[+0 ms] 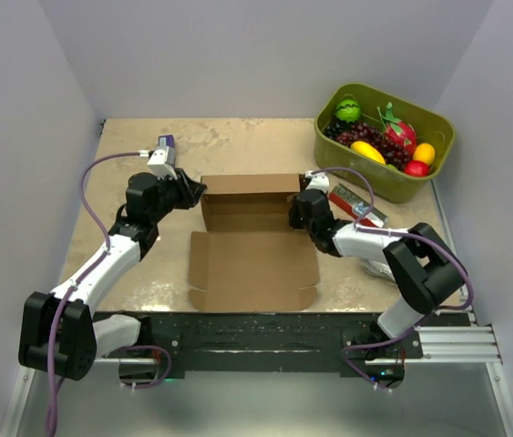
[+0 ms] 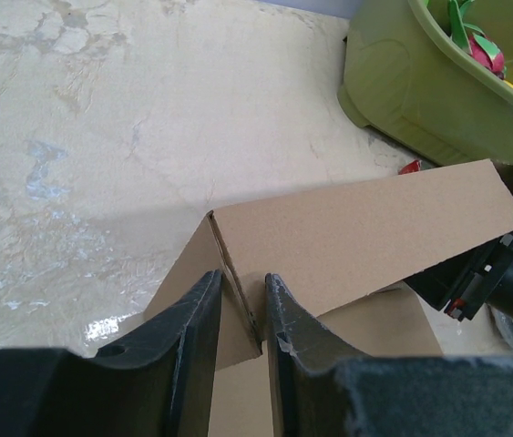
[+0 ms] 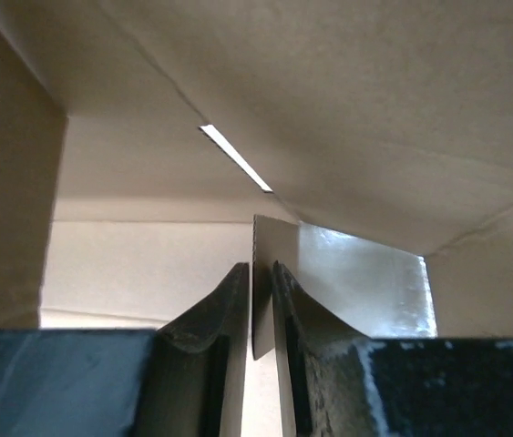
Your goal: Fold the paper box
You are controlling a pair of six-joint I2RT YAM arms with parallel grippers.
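The brown cardboard paper box (image 1: 251, 259) lies in the middle of the table, its near part flat and its far panel (image 1: 250, 185) raised upright. My left gripper (image 1: 192, 192) is shut on the left end of the raised panel; in the left wrist view the fingers (image 2: 203, 309) pinch the corner flap (image 2: 238, 300). My right gripper (image 1: 298, 208) is shut on the right side flap; in the right wrist view a thin cardboard edge (image 3: 261, 264) stands between the fingers (image 3: 233, 300), inside the box.
An olive-green bin (image 1: 385, 141) of toy fruit stands at the back right, also in the left wrist view (image 2: 447, 82). A red and white packet (image 1: 356, 205) lies right of the box, next to the right arm.
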